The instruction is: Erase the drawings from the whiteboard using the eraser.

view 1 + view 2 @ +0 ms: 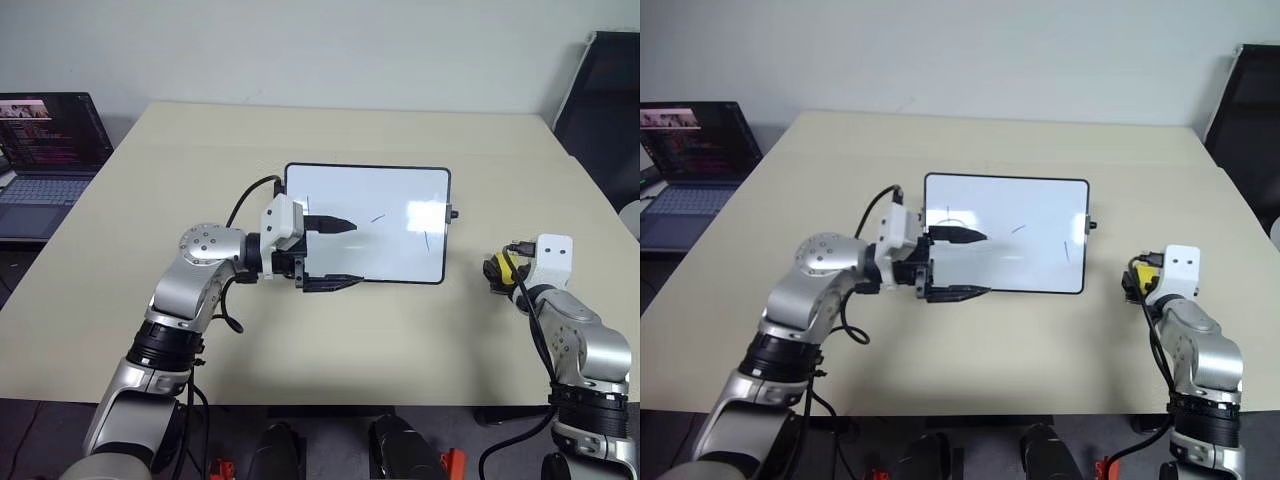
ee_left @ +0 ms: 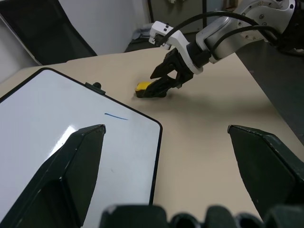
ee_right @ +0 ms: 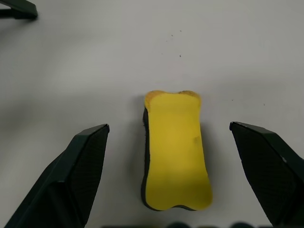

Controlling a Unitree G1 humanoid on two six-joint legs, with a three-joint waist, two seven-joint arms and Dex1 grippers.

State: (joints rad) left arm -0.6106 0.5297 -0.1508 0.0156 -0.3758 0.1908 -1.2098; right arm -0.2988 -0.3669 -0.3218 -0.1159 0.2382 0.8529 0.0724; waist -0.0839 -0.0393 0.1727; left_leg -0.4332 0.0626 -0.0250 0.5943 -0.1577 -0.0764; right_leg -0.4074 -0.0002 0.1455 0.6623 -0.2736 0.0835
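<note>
- The whiteboard [image 1: 395, 225] lies flat near the middle of the beige tabletop [image 1: 330, 340], its black frame square to the robot.
- The drawings [image 1: 377, 218] are a few thin dark strokes on the white surface: 1 short slanted dash near the board's middle, 1 short line nearer its right edge, and a faint mark by its left edge, next to the left gripper's upper finger.
- The left gripper [image 1: 335, 253] hangs over the left part of the whiteboard and points toward the robot's right. Its jaws are spread wide and empty, 1 finger [image 1: 330, 224] over the white surface and the other over the board's near edge.
- The eraser [image 3: 175, 151] lies on the tabletop to the right of the whiteboard, apart from it, yellow side up over a dark base.
- The right gripper [image 2: 164, 80] is at the eraser. In the right wrist view its jaws are released, with 1 black finger on either side of the eraser and bare tabletop between each finger and the block. The eraser's long side runs along the fingers.
- In the left wrist view the right gripper's fingertips reach down around the eraser, which rests on the tabletop.
- A dark laptop [image 1: 45, 160] stands open beside the tabletop's far left corner, its screen lit.
</note>
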